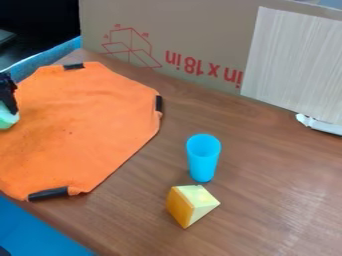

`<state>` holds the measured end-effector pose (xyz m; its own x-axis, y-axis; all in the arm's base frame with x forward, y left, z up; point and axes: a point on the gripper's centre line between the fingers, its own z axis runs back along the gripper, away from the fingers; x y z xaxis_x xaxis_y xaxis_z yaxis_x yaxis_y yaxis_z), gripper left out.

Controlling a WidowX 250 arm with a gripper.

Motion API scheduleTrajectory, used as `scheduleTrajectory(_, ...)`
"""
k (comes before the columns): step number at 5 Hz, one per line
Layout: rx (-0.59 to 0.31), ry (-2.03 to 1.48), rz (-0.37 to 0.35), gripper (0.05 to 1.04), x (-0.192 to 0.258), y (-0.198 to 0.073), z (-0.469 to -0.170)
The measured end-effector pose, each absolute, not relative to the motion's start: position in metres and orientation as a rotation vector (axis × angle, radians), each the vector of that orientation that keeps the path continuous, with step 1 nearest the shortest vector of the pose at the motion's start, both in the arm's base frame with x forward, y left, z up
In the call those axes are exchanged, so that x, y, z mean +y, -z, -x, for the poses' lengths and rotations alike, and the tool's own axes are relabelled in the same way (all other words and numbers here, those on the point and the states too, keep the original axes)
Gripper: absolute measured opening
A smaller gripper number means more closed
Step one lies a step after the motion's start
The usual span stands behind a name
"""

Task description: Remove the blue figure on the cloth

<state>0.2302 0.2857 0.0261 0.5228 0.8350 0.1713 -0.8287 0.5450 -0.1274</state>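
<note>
Yellow wedge (190, 205) is sitting before the blue cup (203, 160), which is standing off the orange cloth (87, 125); cardboard box (180, 35) is rising behind; gripper (8, 97) is showing far left, whether clenched I cannot tell.

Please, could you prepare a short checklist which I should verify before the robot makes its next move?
1. Blue cup off the orange cloth: ok, it is on the wooden table.
2. Cup upright: ok, open end up.
3. Yellow wedge off the cloth: ok.
4. Gripper away from the cup: ok, at the left edge.
5. Pale green object free of the gripper: cannot tell.
</note>
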Motion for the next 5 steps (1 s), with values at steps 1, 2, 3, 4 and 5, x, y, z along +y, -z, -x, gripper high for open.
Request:
scheduleTrajectory(1, -0.235, -0.993, 0.039, 0.721, 0.284, -0.026, -0.232)
scheduleTrajectory(2, -0.249, -0.978, 0.054, 0.668, 0.28, -0.03, -0.233)
scheduleTrajectory(3, -0.232, -0.958, 0.097, 0.668, 0.275, -0.033, -0.234)
scheduleTrajectory(4, -0.22, -0.94, 0.128, 0.668, 0.274, -0.041, -0.238)
scheduleTrajectory(5, -0.231, -0.907, 0.165, 0.668, 0.266, -0.061, -0.242)
